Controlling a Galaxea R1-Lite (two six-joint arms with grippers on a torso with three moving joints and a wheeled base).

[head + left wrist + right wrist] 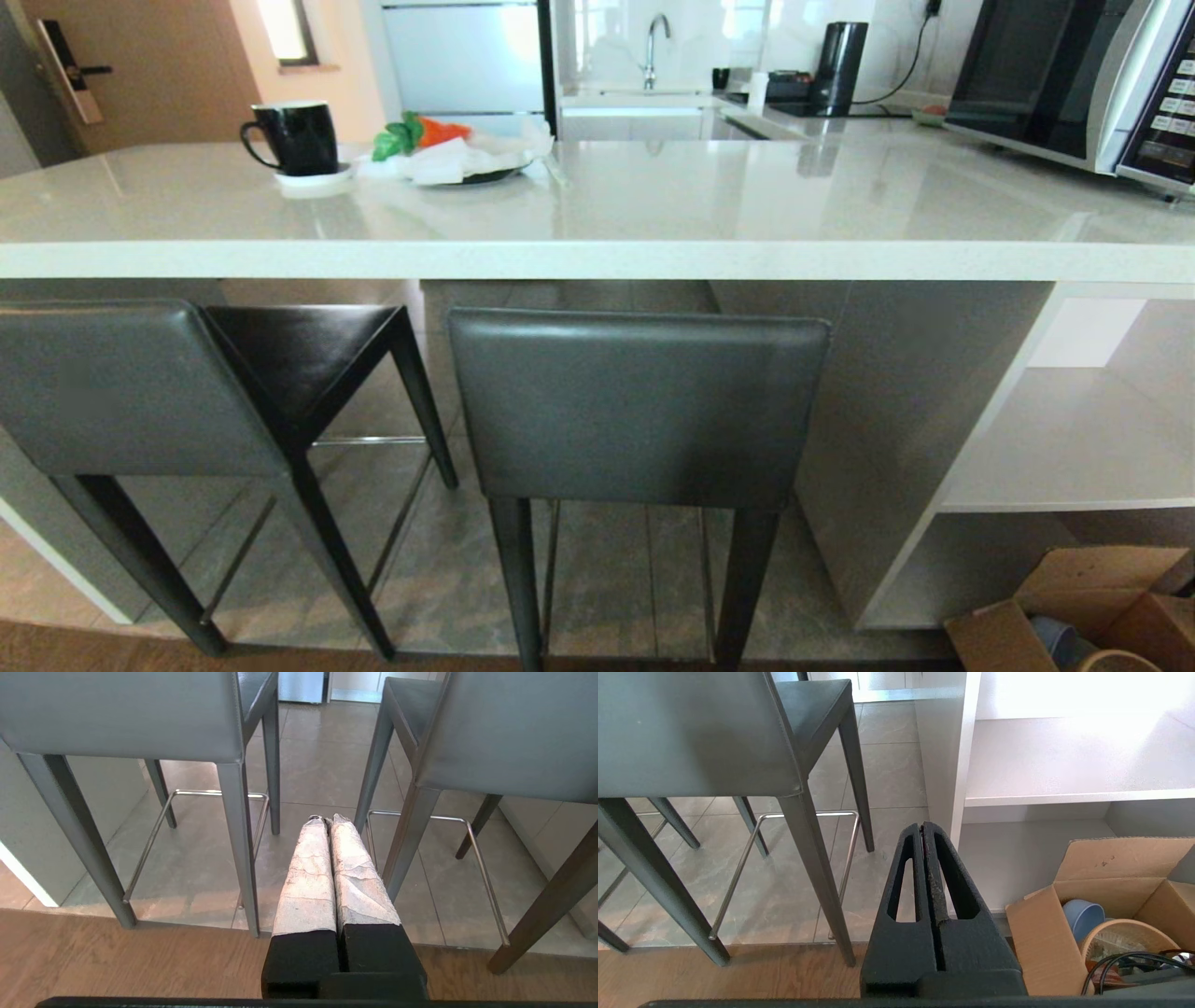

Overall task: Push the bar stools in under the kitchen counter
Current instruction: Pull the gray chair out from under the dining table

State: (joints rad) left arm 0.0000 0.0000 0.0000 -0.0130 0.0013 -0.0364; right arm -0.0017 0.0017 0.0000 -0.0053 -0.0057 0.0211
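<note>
You see: counter (597, 210) glossy off-white stone | stools (639, 411) smooth grey leather, matt dark legs, shiny chrome footrests (219, 794) | floor (303, 751) grey tile, then wood planks | box (1111, 872) brown cardboard | mug (297, 136) glossy black | left fingers (306, 877) wrapped in wrinkled white tape.

Black mug (297, 137), microwave (1074, 79), kettle (837, 68), cardboard box (1106, 891).

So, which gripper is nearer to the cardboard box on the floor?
Right. The right gripper hangs shut beside the cardboard box; the left gripper, also shut, hangs between the two bar stools, farther away.
</note>
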